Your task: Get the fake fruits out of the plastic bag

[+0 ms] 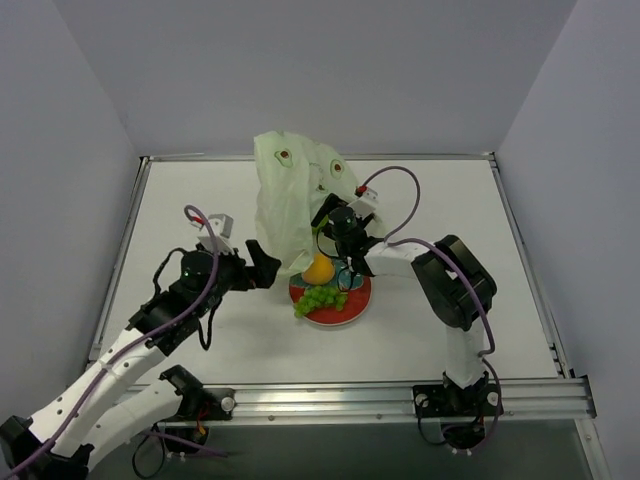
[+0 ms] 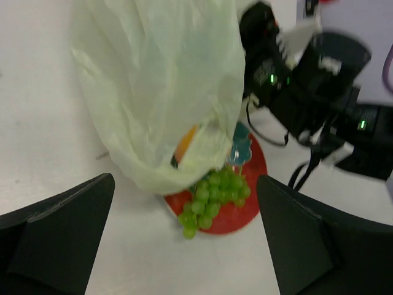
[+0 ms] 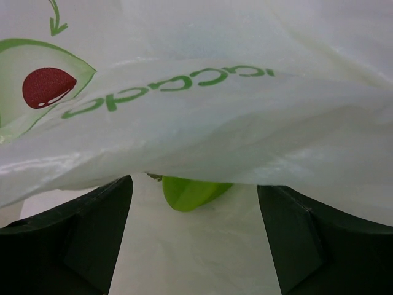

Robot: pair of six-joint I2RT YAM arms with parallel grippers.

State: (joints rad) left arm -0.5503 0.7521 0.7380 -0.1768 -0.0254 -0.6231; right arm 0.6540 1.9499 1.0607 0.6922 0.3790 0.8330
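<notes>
bag (image 1: pixel 290 200) – upright, crumpled, mid-far worktop (image 1: pixel 450 200), mouth down over plate (image 1: pixel 357 303) | grapes (image 1: pixel 320 298) on plate, just outside mouth | orange fruit (image 1: pixel 318 270) half under bag edge | left end effector (image 1: pixel 264 266) – wide, empty, left of plate | right end effector (image 1: pixel 328 222) wide, against bag's right side

The left arm (image 1: pixel 130 340) stretches high from its base toward the centre. The left gripper (image 1: pixel 266 263) points to the robot's right, both fingers (image 2: pixel 61 236) spread wide with nothing between them. The right arm (image 1: pixel 455 285) folds sharply at the elbow, its forearm reaching leftward. The right gripper (image 1: pixel 328 225) has its fingers (image 3: pixel 316 243) parted too.
</notes>
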